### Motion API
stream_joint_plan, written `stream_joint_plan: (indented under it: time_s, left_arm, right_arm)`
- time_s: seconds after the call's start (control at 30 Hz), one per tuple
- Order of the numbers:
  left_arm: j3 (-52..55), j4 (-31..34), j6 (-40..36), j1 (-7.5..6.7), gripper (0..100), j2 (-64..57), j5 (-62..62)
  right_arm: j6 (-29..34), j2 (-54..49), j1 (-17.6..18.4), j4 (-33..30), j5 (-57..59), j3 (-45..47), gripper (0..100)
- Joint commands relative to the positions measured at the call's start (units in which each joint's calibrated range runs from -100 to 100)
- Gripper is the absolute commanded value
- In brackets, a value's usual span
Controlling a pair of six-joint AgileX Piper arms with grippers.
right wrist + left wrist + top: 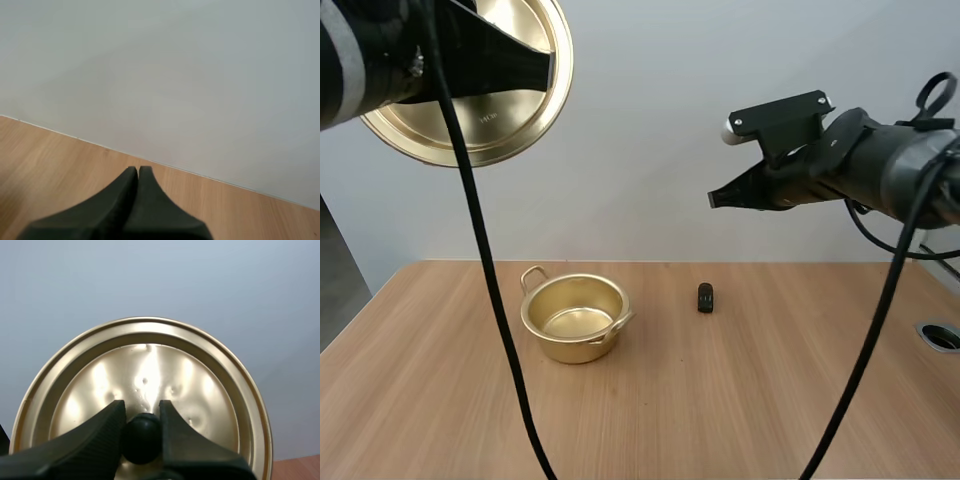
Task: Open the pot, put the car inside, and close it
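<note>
Car (pixel 705 297): a small dark toy resting on the wooden table (pixel 770 400), to the right of the pot and apart from it, on the side nearer my right arm.
Pot (pixel 570 348): golden, with two handles, standing open and empty on the table. The opening step looks done.
Lid (pixel 150 365): a golden disc held high in the air, above and to the left of the pot, well clear of its mouth. It is probably kept there so the way into the pot is free.
Left gripper (pixel 142 410): two black fingers clamped on the lid's black knob (pixel 142 437), one on each side, carrying the lid.
Right gripper (pixel 138 172): fingers pressed together as one wedge, holding nothing, raised in the air above and to the right of the pot.
Car relative to right gripper: the car lies on the table far beneath the fingertips, well apart from them. Nothing touches it.
Likely next need: the right fingers would have to part and come down over the car.
</note>
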Motion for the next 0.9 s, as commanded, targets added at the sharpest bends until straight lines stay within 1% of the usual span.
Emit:
stream_joint_plan:
  time_s: [0.0, 0.03, 0.07, 0.1, 0.13, 0.3, 0.4, 0.43, 0.53, 0.57, 0.87]
  left_arm:
    - [-0.1, 0.1, 0.2, 0.21, 0, 0.0, -0.1]
    - [-0.1, 0.1, 0.2, 0.46, 0, 0.0, -0.1]
    - [-0.1, 0.1, 0.2, 0.63, 0, 0.0, -0.1]
    - [-0.1, 0.1, 0.4, 0.79, 0, 0.0, -0.1]
    - [-0.1, 0.1, 0.6, 0.87, 0, 0.0, -0.1]
    - [-0.1, 0.1, 1.3, 0.97, 0, 0.0, 0.5]
    - [-0.1, 0.1, 1.5, 1.06, 0, 0.0, 0.7]
    - [-0.1, 0.1, 1.7, 1.26, 0, 0.0, 0.7]
    - [-0.1, 0.1, 2.3, 1.74, 0, 0.0, 1.9]
    - [-0.1, 0.1, 2.3, 1.74, 0, 0.0, 2.2]
    - [-0.1, -0.1, 2.4, 1.74, 0, 0.0, 4.2]
  right_arm:
    - [0.0, 12.8, 0.7, 0.3, -0.7, -2.2, 39]
    - [0.0, 13.6, 1.1, 0.3, -1.2, -2.8, 50]
    - [0.0, 14.2, 1.5, 0.3, -2.0, -3.2, 56]
    - [0.0, 15.0, 2.0, 0.3, -3.0, -3.5, 62]
    - [0.0, 15.8, 2.5, 0.3, -4.2, -3.7, 65]
    - [0.0, 19.2, 4.0, 0.3, -7.6, -5.1, 66]
    - [0.0, 21.6, 4.0, 0.3, -7.9, -6.6, 67]
    - [0.0, 22.4, 4.0, 0.2, -7.9, -7.1, 71]
    - [0.0, 24.2, 4.0, 0.3, -8.0, -8.0, 87]
    - [0.1, 24.7, 4.0, 0.3, -8.0, -8.1, 90]
    - [0.0, 29.7, 4.0, 0.2, -9.6, -8.4, 90]
